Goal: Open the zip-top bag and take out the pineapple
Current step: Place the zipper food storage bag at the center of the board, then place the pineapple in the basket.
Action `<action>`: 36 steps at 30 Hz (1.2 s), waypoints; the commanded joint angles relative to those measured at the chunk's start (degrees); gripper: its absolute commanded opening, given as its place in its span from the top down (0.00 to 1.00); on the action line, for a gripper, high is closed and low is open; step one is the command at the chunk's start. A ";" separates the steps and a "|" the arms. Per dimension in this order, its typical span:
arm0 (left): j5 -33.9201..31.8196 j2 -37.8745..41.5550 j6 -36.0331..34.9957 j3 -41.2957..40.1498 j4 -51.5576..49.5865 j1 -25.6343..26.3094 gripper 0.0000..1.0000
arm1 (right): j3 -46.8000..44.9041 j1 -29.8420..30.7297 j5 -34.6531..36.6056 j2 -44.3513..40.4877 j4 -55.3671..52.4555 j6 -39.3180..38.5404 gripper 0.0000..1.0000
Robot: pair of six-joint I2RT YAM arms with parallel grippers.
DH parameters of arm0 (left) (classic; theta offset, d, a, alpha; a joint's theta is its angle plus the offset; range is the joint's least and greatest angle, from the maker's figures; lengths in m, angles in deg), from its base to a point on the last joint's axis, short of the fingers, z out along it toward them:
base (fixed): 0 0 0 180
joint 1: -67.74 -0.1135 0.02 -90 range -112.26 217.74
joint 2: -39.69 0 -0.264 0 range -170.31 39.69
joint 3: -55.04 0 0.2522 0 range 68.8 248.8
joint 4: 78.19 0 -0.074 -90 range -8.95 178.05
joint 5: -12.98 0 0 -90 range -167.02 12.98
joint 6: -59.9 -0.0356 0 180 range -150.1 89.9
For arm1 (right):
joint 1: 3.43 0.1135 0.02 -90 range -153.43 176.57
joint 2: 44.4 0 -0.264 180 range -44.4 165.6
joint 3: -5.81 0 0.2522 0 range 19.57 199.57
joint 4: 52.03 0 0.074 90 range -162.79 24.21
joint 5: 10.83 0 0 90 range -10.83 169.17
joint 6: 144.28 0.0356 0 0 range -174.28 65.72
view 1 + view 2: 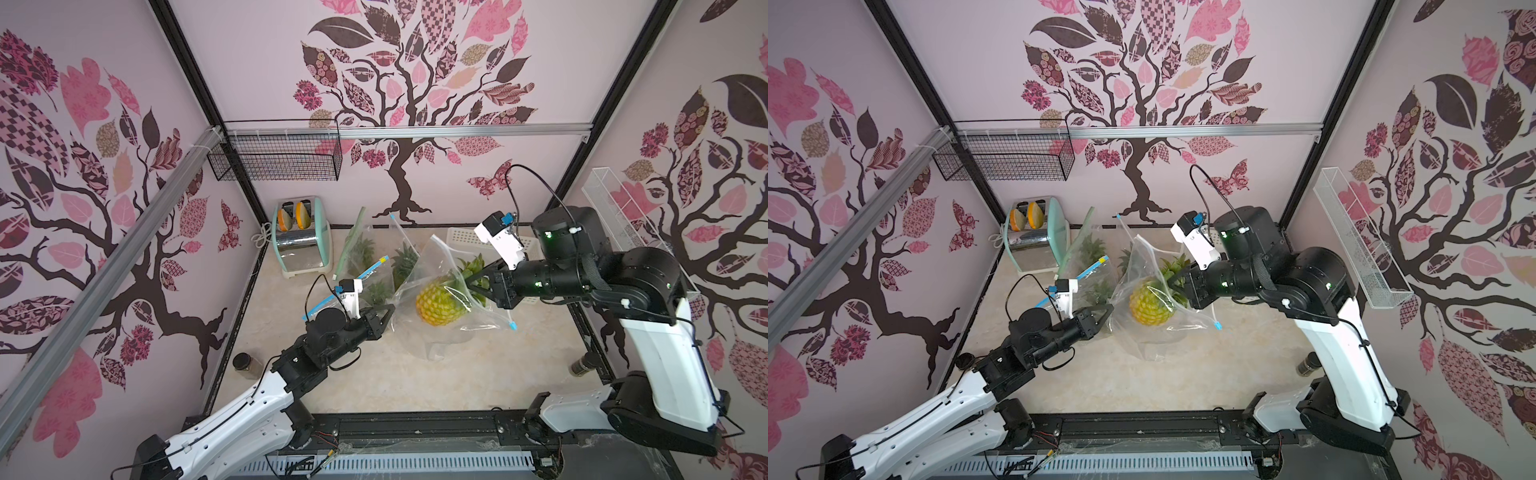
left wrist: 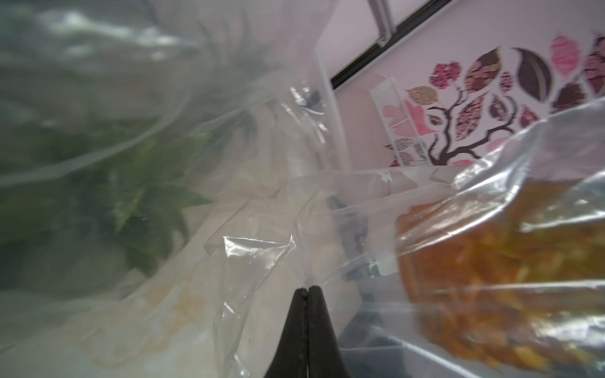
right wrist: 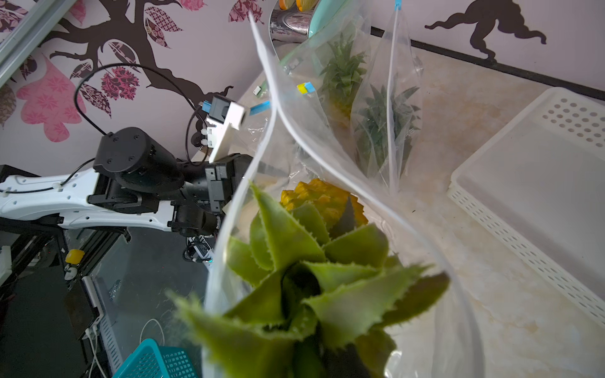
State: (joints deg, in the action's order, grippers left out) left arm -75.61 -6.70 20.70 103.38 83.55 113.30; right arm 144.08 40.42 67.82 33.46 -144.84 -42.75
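Left wrist view alone shows the left gripper with tips together, pinching a fold of the zip-top bag. Right wrist view alone shows the bag mouth gaping round the pineapple crown. In both top views the right gripper reaches in slanting down, clamped on the crown; fruit body within the bag, above mid-table

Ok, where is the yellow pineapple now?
In both top views the pineapple hangs above mid-table inside the open zip-top bag, with the right end effector at its crown and the left end effector pinching the bag's other end.
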 commanded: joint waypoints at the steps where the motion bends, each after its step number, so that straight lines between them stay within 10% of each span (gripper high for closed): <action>1: -8.91 -2.65 -6.06 2.88 -21.05 0.78 1.00 | 4.73 0.21 -0.31 -0.24 3.11 -0.33 1.00; 15: -20.85 -10.14 -8.52 7.20 -31.32 4.92 1.00 | 9.36 0.18 2.29 -0.65 3.03 1.84 1.00; 36: -14.11 -16.80 -3.51 9.64 -18.59 20.61 1.00 | -4.52 0.25 17.70 -11.19 26.73 8.30 1.00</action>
State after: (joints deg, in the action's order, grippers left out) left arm -91.91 -23.00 16.33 112.54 63.99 133.21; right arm 139.65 40.69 80.65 25.16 -132.16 -35.17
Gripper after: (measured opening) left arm 0.047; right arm 0.144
